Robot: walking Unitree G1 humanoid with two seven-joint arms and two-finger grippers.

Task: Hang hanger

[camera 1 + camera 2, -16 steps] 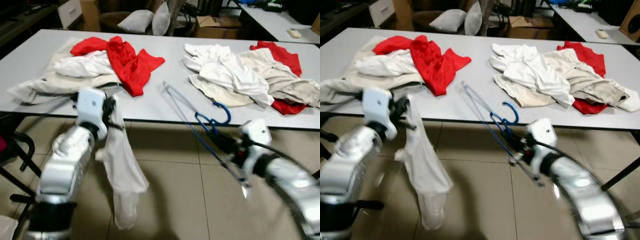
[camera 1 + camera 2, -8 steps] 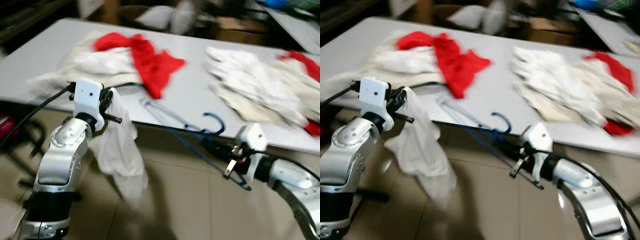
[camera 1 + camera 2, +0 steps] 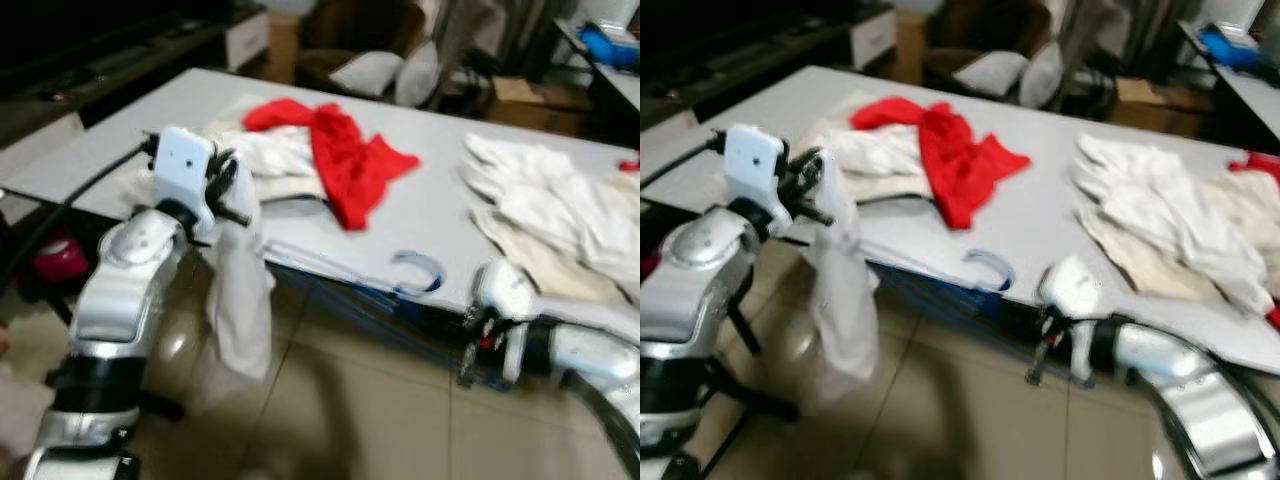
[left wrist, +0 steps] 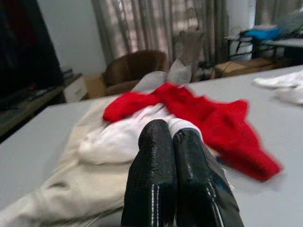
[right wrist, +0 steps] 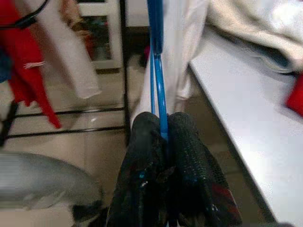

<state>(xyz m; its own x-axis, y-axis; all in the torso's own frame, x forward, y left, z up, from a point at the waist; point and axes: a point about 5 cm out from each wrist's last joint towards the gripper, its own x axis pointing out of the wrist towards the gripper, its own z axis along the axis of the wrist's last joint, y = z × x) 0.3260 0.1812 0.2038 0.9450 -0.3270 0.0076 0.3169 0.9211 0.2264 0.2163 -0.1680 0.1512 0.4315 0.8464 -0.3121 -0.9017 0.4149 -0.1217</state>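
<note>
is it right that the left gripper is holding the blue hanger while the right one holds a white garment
No, the sides are swapped. The right gripper is shut on the blue hanger, as the right wrist view shows, and the left gripper holds the white garment.

The robot has two rounded silver arms with glossy shells. A boxy white wrist housing tops each one, and a black cable runs to the left. The left gripper (image 4: 173,175) and right gripper (image 5: 163,165) each have two long, shiny black fingers.
</note>
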